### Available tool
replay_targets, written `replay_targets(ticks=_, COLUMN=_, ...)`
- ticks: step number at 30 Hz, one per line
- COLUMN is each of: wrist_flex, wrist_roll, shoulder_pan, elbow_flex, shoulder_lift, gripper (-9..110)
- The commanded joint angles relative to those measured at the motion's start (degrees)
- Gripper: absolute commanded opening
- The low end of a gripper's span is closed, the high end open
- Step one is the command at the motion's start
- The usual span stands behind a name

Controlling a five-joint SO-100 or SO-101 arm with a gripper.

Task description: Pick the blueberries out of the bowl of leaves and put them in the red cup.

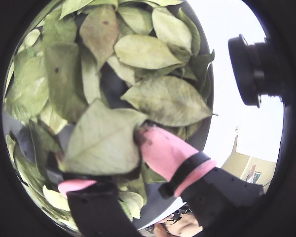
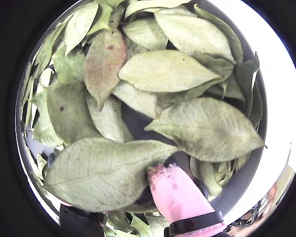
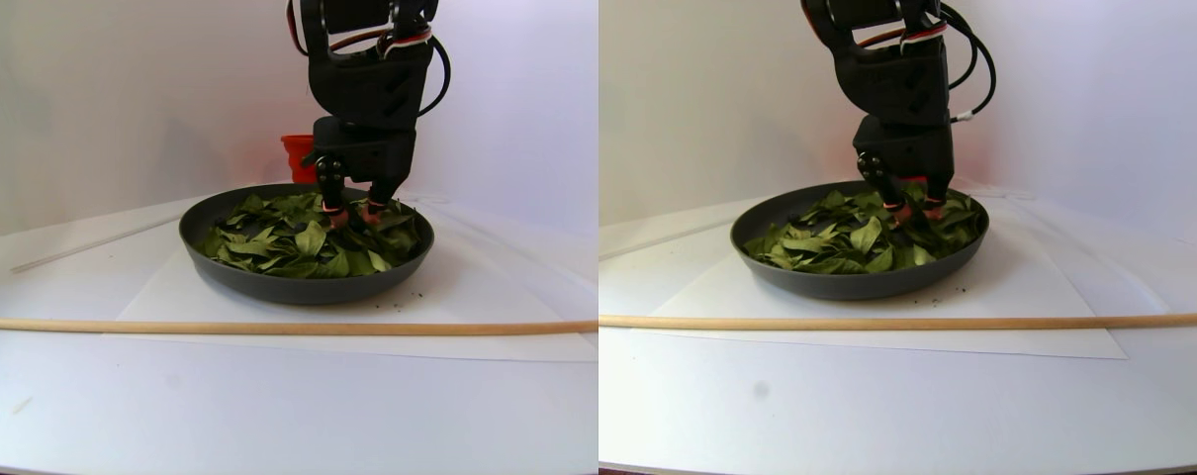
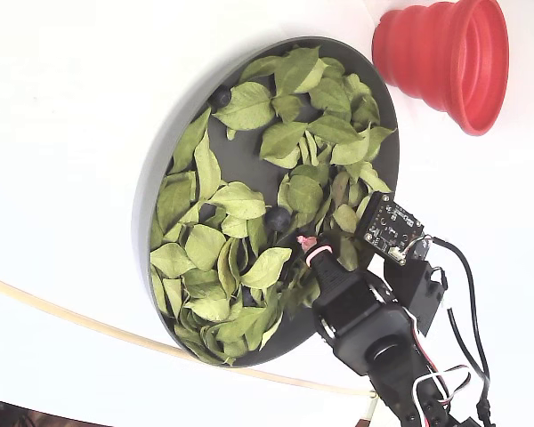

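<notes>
Down among the leaves (image 4: 240,200) in the bowl (image 4: 151,191): gripper (image 1: 111,160) lowered, pink-tipped fingers (image 2: 175,195) pushed into the pile, jaws parted a little with a large pale leaf (image 1: 103,143) lying across the gap in both wrist views; cannot tell whether anything is pinched underneath. Heaped all over the dark dish, light green, dry, some curled, with grey floor showing in patches. Visible in the fixed view, three blueberries (image 4: 278,218): one just beside the pink fingertip near the dish's middle, another (image 4: 220,95) at the far rim toward the upper left, a third (image 4: 206,212) half tucked under leaves left of centre. Beyond the bowl to the upper right in the fixed view, well apart from the gripper, the red cup (image 4: 445,58), standing upright with its mouth up; contents not visible. Behind the arm in the stereo pair view, only a sliver of that cup, mostly blocked by the black arm (image 3: 371,89). Across the near side of the white table (image 3: 262,416), a long wooden stick (image 3: 262,327), clear of the bowl, on a white sheet (image 3: 163,297).
</notes>
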Motion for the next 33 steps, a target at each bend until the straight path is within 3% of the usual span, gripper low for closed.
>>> replay_targets(ticks=1, wrist_flex=0.70, wrist_roll=-0.70, shoulder_pan=1.49, elbow_flex=-2.37, shoulder_lift=5.98, gripper=10)
replay_targets(ticks=33, wrist_flex=7.82, wrist_roll=-3.25, shoulder_pan=1.41, elbow_flex=-5.71, shoulder_lift=13.01, gripper=10)
